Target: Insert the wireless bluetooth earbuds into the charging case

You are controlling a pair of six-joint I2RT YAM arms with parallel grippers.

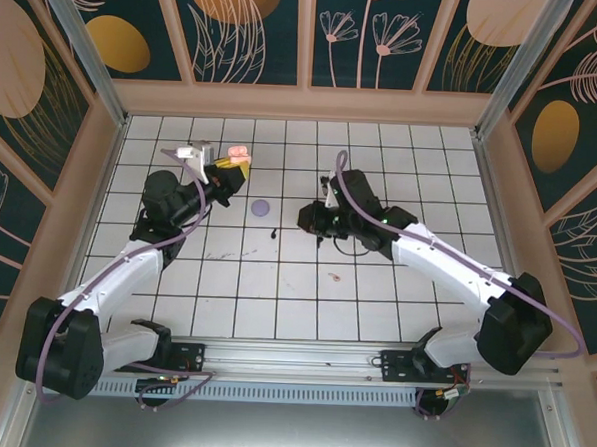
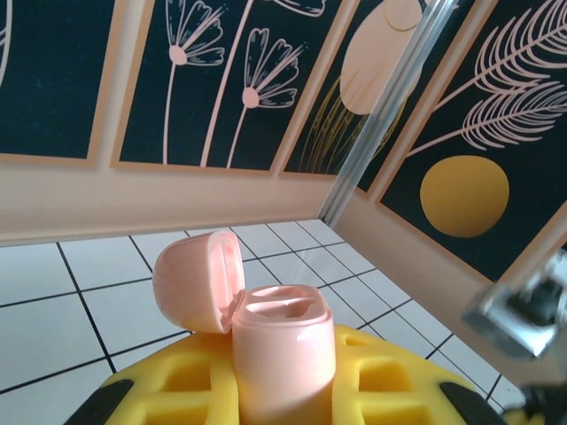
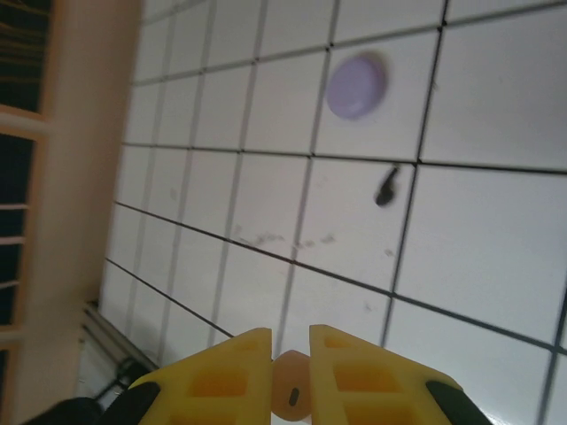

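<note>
A pink charging case (image 2: pixel 283 350) stands upright with its lid (image 2: pixel 197 283) flipped open, showing two hollow wells. My left gripper (image 2: pixel 283 394) is shut on its body between yellow fingers (image 2: pixel 177 381). From above, that gripper (image 1: pixel 234 163) holds the case (image 1: pixel 238 152) over the far left tiles. My right gripper (image 3: pixel 291 354) is shut on a pink earbud (image 3: pixel 291 397), pinched between its yellow fingertips above the floor. In the top view the right gripper (image 1: pixel 307 220) hovers mid-floor, apart from the case. A black earbud (image 3: pixel 387 186) lies loose on a tile (image 1: pixel 274 232).
A round purple object (image 3: pixel 356 86) (image 1: pixel 262 209) rests on the tiles between the two grippers. A small pinkish speck (image 1: pixel 336 279) lies on a tile nearer the bases. Wooden walls with patterned panels (image 1: pixel 305 102) enclose the white tiled floor (image 1: pixel 274 302).
</note>
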